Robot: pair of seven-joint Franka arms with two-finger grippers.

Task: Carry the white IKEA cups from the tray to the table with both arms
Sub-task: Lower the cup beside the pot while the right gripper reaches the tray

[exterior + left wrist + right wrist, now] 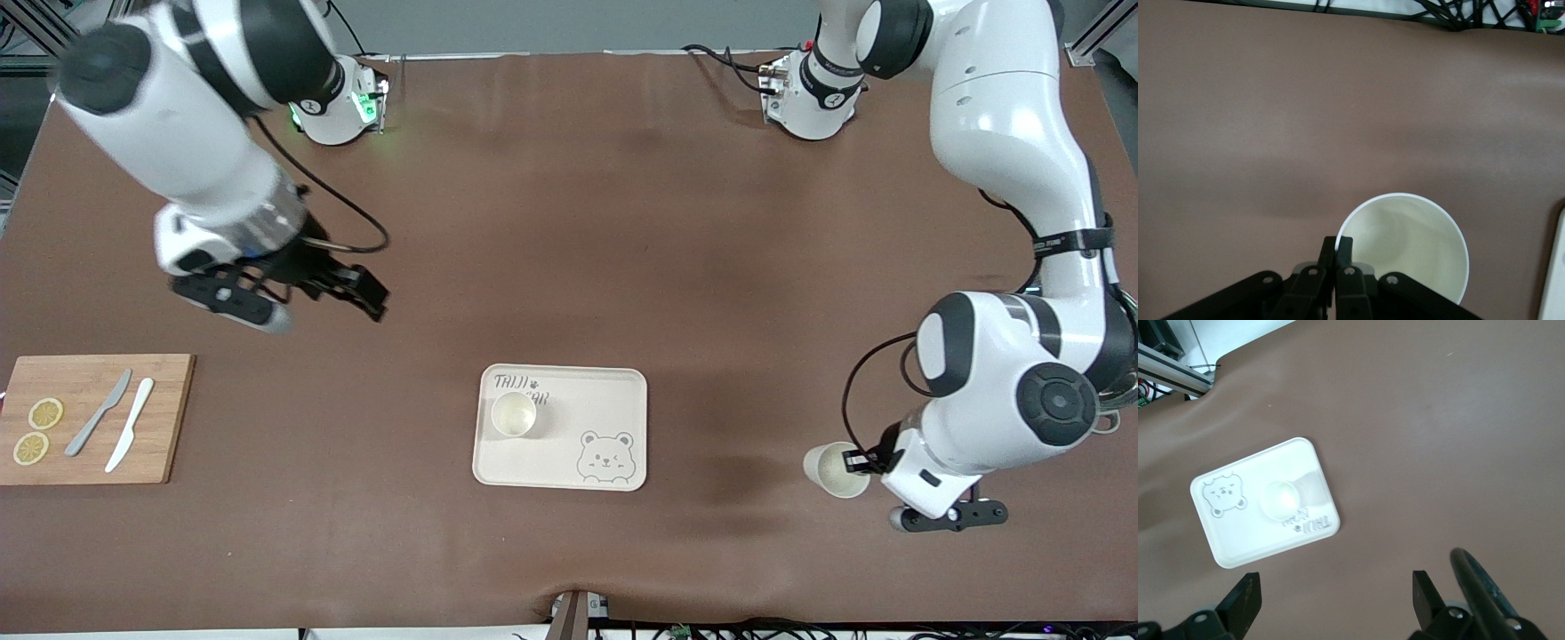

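One white cup (514,414) stands upright on the cream bear tray (613,400) at the table's middle, on the side toward the right arm. The second white cup (834,469) is toward the left arm's end of the table, its mouth showing, with my left gripper (861,461) shut on its rim. In the left wrist view the fingertips (1345,244) pinch the wall of that cup (1411,247). It is lifted clear of the table. My right gripper (342,289) hangs open and empty over bare table. Its wrist view shows the gripper (1335,593), the tray (1245,540) and its cup (1281,499).
A wooden cutting board (164,418) lies toward the right arm's end of the table, near the front edge. On it are two lemon slices (45,413), a grey knife (98,413) and a white knife (130,425). Brown table surface (569,222) lies between the arm bases and the tray.
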